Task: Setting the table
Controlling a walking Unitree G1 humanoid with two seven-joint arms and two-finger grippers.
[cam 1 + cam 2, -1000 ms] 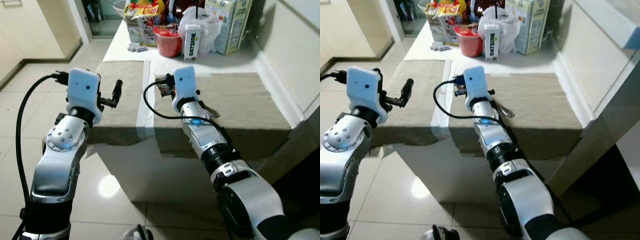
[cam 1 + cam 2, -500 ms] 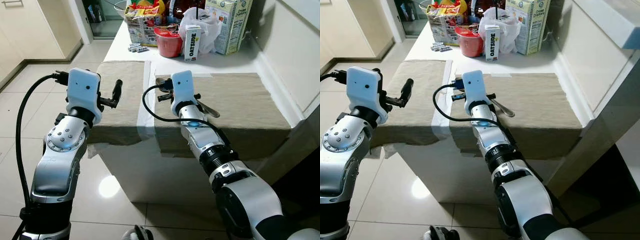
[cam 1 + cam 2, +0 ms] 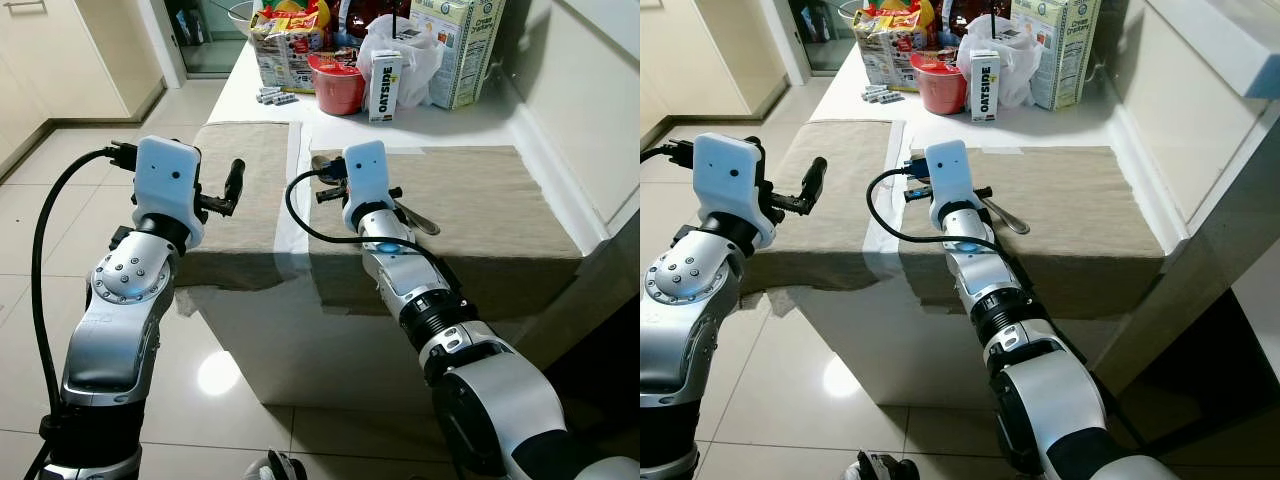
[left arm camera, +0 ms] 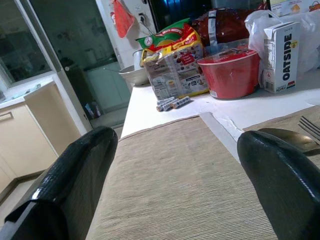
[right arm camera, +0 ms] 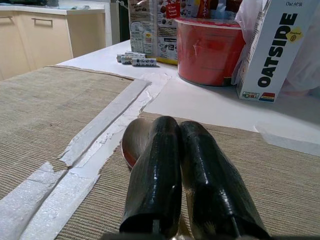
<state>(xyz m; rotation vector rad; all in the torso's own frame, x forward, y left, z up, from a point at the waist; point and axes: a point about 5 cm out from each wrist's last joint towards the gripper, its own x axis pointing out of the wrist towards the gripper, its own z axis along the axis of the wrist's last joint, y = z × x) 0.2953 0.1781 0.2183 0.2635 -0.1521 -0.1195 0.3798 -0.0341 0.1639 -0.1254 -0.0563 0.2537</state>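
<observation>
- Beige right mat (image 3: 480,200) carries my right gripper (image 5: 185,165), fingers pressed together over the spoon (image 5: 136,142).
- Left gripper (image 4: 165,195) hovers spread above the left mat (image 3: 245,170).
- Far off, I see a red bowl (image 3: 338,85) and a carton (image 3: 384,85).

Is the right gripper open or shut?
Shut. In the right wrist view, the right gripper has its fingers pressed together over the spoon on the placemat.

Two mats lie side by side on the table (image 3: 250,75): the left mat (image 3: 245,190) and the right mat (image 3: 480,215), a strip of bare table between them. A spoon (image 5: 134,142) lies on the right mat near its left edge, a fork (image 4: 311,127) just beside it. Behind the mats stand a bowl (image 3: 338,85), a carton (image 3: 384,85) to its right, batteries (image 3: 272,96) to its left and bags (image 3: 285,40) behind.
</observation>
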